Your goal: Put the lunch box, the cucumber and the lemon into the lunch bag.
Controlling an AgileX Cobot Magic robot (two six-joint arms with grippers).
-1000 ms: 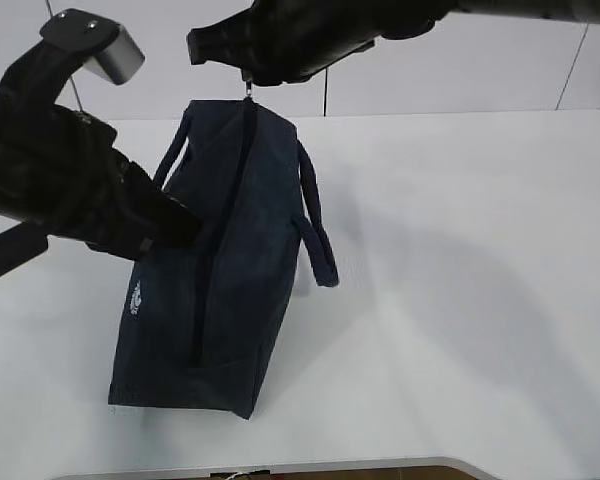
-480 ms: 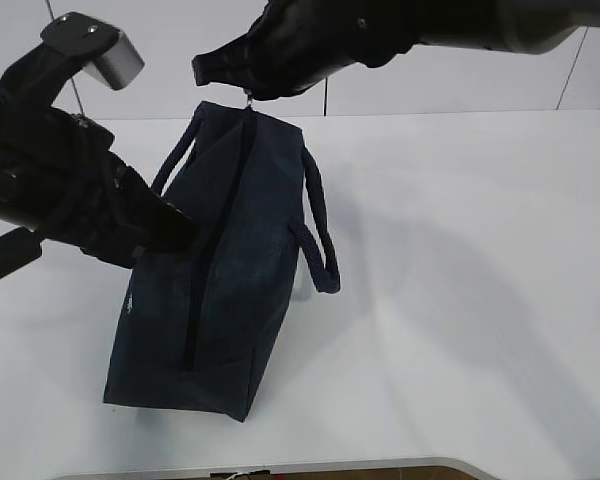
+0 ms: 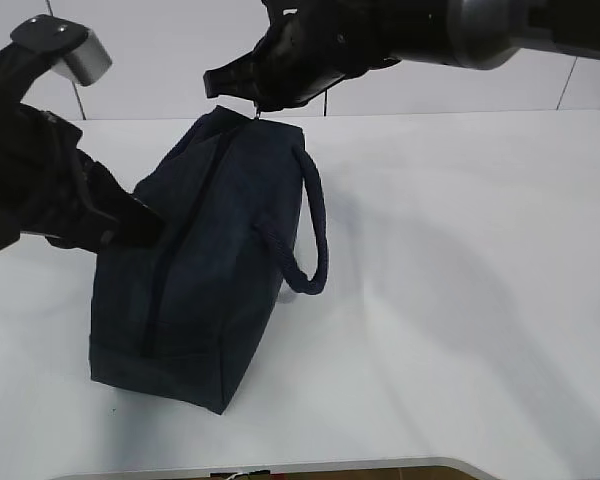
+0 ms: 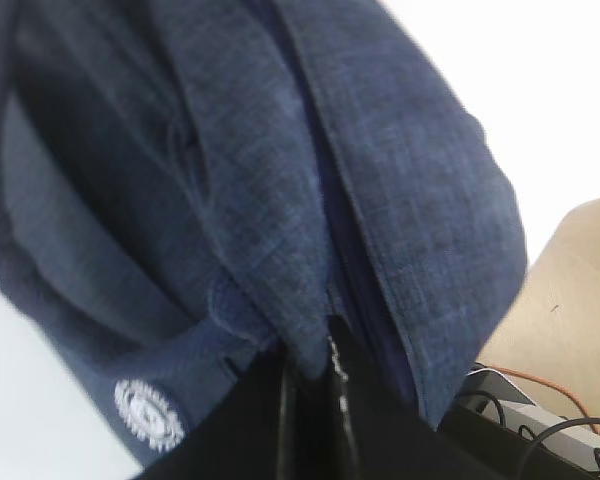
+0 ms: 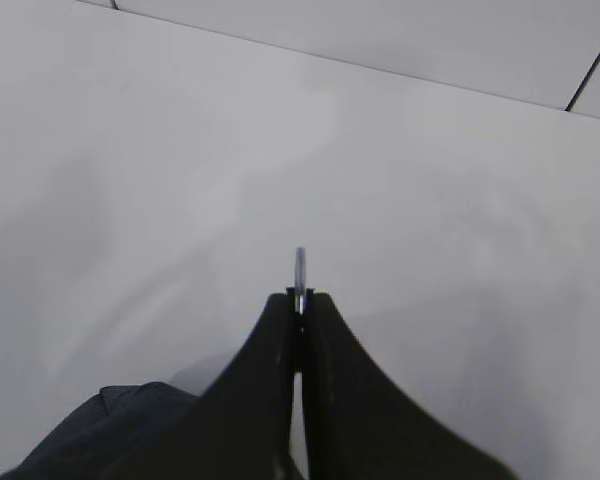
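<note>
The dark navy lunch bag [image 3: 200, 260] stands on the white table, leaning right, its zipper closed along the top. My right gripper [image 3: 257, 108] is shut on the silver ring pull [image 5: 299, 268] at the bag's far top end. My left gripper [image 3: 145, 228] is shut on a fold of the bag's fabric [image 4: 310, 330] at its left side, beside the zipper seam; a white round logo [image 4: 147, 413] shows near it. One strap handle [image 3: 305, 235] hangs on the right side. The lunch box, the cucumber and the lemon are out of view.
The white table [image 3: 480, 250] stretches to the right of the bag. A grey tiled wall [image 3: 160, 60] is behind. Cables and a wooden floor [image 4: 570, 300] show past the table edge in the left wrist view.
The bag has tipped to the right and shifted to the left, its top leaning over more. My left arm has moved left with the fabric, and my right gripper has stayed on the ring pull at the far end.
</note>
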